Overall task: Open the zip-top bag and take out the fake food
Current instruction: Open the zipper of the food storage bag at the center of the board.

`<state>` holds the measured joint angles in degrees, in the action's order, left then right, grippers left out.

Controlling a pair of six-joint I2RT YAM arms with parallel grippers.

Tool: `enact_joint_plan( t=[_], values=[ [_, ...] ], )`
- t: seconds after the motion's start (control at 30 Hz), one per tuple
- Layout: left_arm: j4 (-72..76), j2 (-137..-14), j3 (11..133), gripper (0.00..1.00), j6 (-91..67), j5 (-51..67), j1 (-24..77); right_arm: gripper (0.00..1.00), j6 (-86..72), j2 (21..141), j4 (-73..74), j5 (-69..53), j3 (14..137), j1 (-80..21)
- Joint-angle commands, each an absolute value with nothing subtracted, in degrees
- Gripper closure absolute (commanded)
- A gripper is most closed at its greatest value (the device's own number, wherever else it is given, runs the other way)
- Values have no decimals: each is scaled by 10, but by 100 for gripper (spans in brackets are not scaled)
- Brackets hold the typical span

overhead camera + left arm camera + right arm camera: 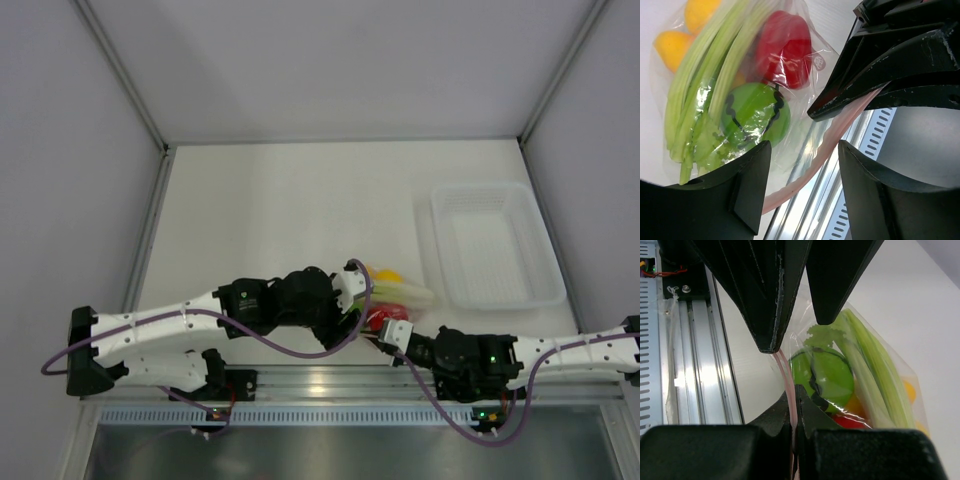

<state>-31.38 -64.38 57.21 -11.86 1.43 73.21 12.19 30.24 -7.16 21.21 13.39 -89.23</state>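
- Currently, the bag (790,145) is at the near edge of the table (280,220), between the two grippers, with its zip edge turned toward the metal rail (320,380).
- The pink zip strip (805,182) looks pressed together along the length in view; I cannot tell whether any part has parted.
- The toy food is all inside the bag: a red pepper (785,47), a green ball (755,117) with a dark wavy line, a pale green stalk (700,85) and two yellow-orange pieces (672,47).
- The ball lies nearest the strip, the pepper just behind it, the stalk alongside both.
- The right gripper (794,392) has its fingers pressed together on the zip strip, which runs straight out from between them.
- The left gripper (804,150) faces it from the other side with its fingers apart. The strip and the clear film pass through the gap, and in the right wrist view one fingertip sits against the strip.
- A white plastic tray (440,250) stands on the table to the right; the stalk end of the bag lies near its near left corner.
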Motion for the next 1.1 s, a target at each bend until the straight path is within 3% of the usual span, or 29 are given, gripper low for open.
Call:
enact_joint_plan(
  t=[0.0, 0.63, 1.07],
  values=[
    [-286, -633, 577, 38, -111, 6, 735, 100, 115, 298, -91, 217, 142, -903],
    [-284, -622, 578, 41, -107, -28, 734, 100, 113, 301, -91, 214, 142, -903],
    [-248, -635, 541, 46, -114, 52, 735, 100, 108, 295, -86, 220, 142, -903]
  ],
)
